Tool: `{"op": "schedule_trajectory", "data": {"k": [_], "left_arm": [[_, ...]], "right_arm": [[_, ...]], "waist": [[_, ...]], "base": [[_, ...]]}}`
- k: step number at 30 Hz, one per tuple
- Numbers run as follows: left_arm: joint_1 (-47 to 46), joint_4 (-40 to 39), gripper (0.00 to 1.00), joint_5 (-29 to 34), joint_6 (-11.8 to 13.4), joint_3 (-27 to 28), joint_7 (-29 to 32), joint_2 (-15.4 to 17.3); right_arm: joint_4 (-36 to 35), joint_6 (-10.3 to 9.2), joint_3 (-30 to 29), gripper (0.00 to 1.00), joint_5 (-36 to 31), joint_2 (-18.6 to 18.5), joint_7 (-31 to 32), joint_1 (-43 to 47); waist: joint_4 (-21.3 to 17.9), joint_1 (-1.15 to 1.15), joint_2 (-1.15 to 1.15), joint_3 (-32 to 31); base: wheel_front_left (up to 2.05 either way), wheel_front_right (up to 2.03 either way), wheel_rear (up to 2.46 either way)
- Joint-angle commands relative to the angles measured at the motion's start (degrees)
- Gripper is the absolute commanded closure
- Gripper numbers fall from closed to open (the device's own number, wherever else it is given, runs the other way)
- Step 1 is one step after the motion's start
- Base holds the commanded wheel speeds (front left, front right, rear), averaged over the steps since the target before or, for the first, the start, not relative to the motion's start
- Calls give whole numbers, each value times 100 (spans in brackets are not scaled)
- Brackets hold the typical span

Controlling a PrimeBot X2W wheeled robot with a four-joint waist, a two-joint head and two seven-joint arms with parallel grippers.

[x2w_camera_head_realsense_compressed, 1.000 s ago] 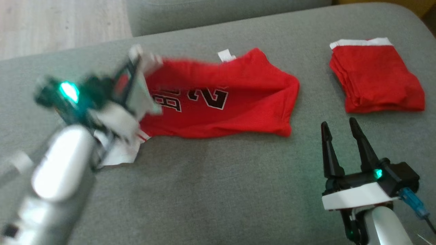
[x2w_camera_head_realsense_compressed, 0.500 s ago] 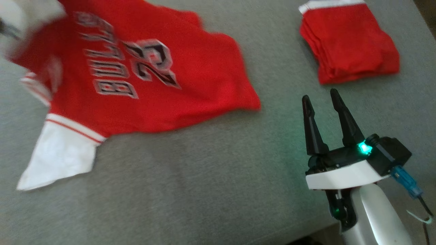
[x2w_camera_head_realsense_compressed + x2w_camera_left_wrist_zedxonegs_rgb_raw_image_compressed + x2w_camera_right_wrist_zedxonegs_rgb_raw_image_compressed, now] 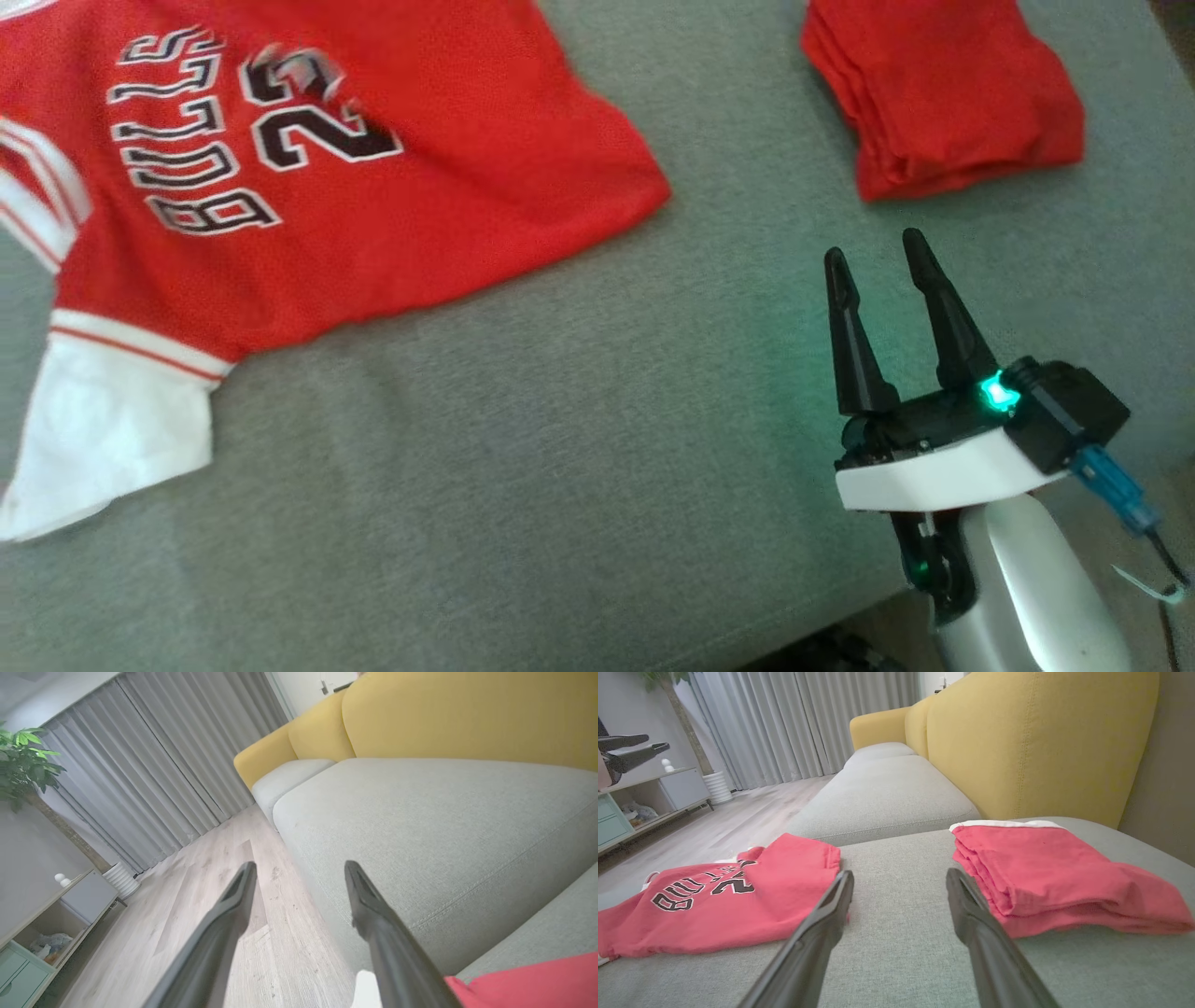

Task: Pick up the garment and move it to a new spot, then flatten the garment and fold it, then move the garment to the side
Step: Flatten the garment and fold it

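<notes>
Red jersey [image 3: 448,177] lies well left of the right gripper [image 3: 873,245] (jaws apart, empty).

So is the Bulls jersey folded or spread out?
Spread out: the jersey lies flat on the grey cushion, lettering and white sleeve showing.

Head camera looks down, wrist cameras skim low; garment [image 3: 448,196] shared.

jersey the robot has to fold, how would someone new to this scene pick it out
On the grey sofa seat lie two red garments. The jersey is the one spread open toward the robot's left, away from the folded red pile on the right. It alone carries black BULLS 23 lettering and a white sleeve.
</notes>
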Motion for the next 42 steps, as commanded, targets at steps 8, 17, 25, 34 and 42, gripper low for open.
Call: {"op": "schedule_trajectory", "data": {"k": [8, 17, 25, 34, 42], "left_arm": [[509, 53, 0, -535, -85, 339, -1081, -263], [2552, -1511, 0, -1160, -7, 829, -1228, -726], [4832, -3371, 0, -1240, 409, 1153, -1230, -1212], [6407, -4187, 0, -1238, 577, 1432, -1231, -1893], [6264, -3722, 0, -1064, 466, 1549, -1224, -1899]], "right_arm": [[-76, -5, -145, 0, -334, -29, -36, -15], [6, -5, -537, 0, -612, -29, -36, 245], [60, -5, -751, 0, -697, -29, -36, 534], [100, -5, -746, 0, -710, -29, -36, 749], [48, -5, -707, 0, -699, -29, -36, 703]], "waist": [[673, 0, 0, -607], [1408, 0, 0, -1242], [1873, 0, 0, -1618], [2051, 0, 0, -1825], [1994, 0, 0, -1655]], "base": [[0, 0, 0], [0, 0, 0], [0, 0, 0], [0, 0, 0], [0, 0, 0]]}}
